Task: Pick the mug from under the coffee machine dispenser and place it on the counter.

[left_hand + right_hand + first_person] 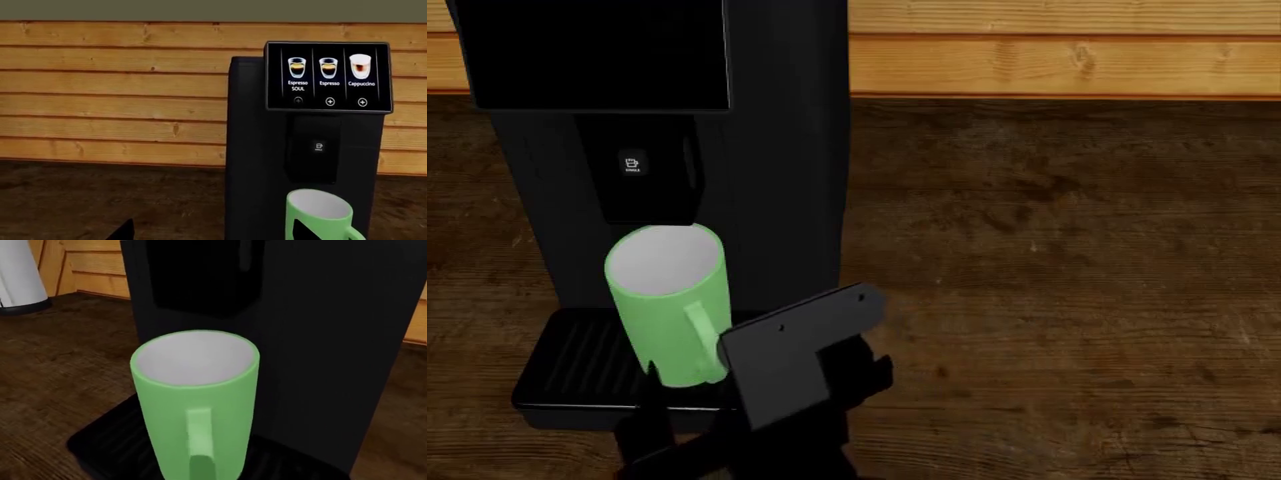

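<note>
The light-green mug (667, 300) stands upright on the ribbed drip tray (574, 360), directly under the black coffee machine dispenser (641, 180) with its small white cup icon. Its handle faces the front right. In the right wrist view the mug (197, 390) fills the middle, very close, handle toward the camera; no fingers show there. A black wrist block (801, 350) of the right arm sits just right of the mug. My left gripper (213, 235) is open wide. Only its two dark fingertips (123, 231) show, one of them in front of the mug (320, 210).
The tall black machine (257, 150) has a lit drink screen (328, 76). The dark-brown counter (1068, 250) stretches right of the machine. An orange-tan plank wall (100, 75) runs behind it. A white cylindrical object (20, 275) stands on the counter beyond the machine.
</note>
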### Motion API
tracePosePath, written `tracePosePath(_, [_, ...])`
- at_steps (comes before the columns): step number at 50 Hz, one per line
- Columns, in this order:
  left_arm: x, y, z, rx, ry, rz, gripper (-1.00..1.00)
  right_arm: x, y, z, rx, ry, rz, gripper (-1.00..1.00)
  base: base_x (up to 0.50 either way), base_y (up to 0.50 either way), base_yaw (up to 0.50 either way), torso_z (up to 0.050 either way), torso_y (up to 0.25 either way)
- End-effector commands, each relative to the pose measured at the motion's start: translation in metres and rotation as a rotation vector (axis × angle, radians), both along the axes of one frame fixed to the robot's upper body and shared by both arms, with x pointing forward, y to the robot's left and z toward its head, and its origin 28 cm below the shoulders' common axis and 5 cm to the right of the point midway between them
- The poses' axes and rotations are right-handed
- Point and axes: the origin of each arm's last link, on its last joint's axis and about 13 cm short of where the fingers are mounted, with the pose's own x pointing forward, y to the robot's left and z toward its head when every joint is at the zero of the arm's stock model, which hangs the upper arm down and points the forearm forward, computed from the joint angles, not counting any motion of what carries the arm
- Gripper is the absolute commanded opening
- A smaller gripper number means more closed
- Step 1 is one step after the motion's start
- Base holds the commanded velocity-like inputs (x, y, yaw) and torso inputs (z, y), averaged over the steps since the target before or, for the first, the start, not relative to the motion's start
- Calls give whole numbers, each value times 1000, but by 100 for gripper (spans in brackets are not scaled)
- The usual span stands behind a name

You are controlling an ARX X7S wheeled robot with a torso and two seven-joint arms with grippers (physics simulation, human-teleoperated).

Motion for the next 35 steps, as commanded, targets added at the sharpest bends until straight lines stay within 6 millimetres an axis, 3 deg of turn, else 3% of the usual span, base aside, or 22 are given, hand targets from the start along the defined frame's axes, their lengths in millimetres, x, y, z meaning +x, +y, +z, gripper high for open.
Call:
tracePosePath(1, [0, 0, -2, -2, 8, 2, 100, 10, -1, -8, 12, 30, -11, 100, 0, 0, 0, 0, 0])
tracePosePath(23, [0, 0, -4, -2, 17, 8, 100, 12, 2, -7, -2, 0, -10, 100, 0, 0, 0, 0, 0])
tracePosePath(24, [0, 0, -4, -3, 17, 8, 100, 12, 2, -7, -1, -2, -11, -100, 0, 0, 0, 0, 0])
tracePosePath(35, [1, 1, -5, -1, 20, 11, 100, 3, 2, -3, -5, -20, -2, -100, 1, 0, 0, 0, 0])
